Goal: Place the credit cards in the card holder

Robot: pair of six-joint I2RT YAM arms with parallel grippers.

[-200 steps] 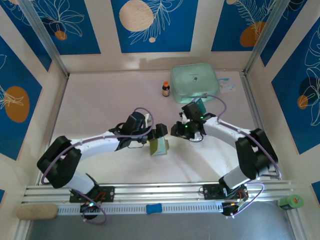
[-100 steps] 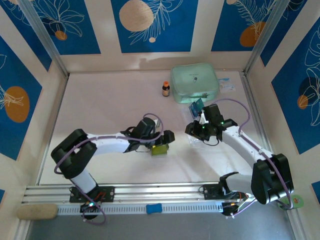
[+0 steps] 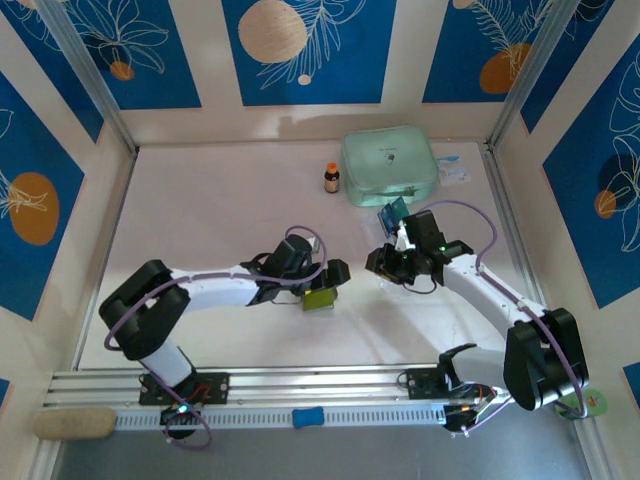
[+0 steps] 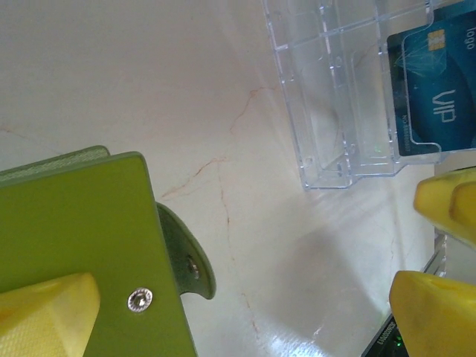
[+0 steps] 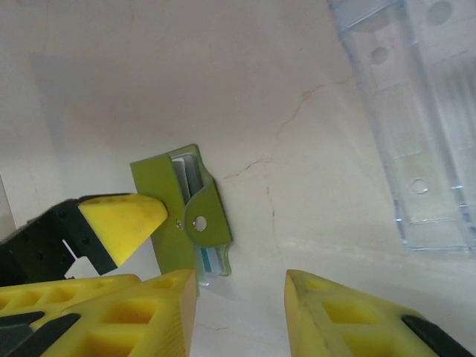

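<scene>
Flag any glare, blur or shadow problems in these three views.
Top external: even light and sharp, with a mild sheen on the table toward the front; the card holder is small but plain. Left wrist: reflections streak the clear tray, the credit card is readable, and a soft shadow lies lower middle. Right wrist: the card holder is in focus, the clear tray pale and washed out.

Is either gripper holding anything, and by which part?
Nothing is clamped. The left gripper is open, one finger against the card holder; the right gripper is open and empty.
</scene>
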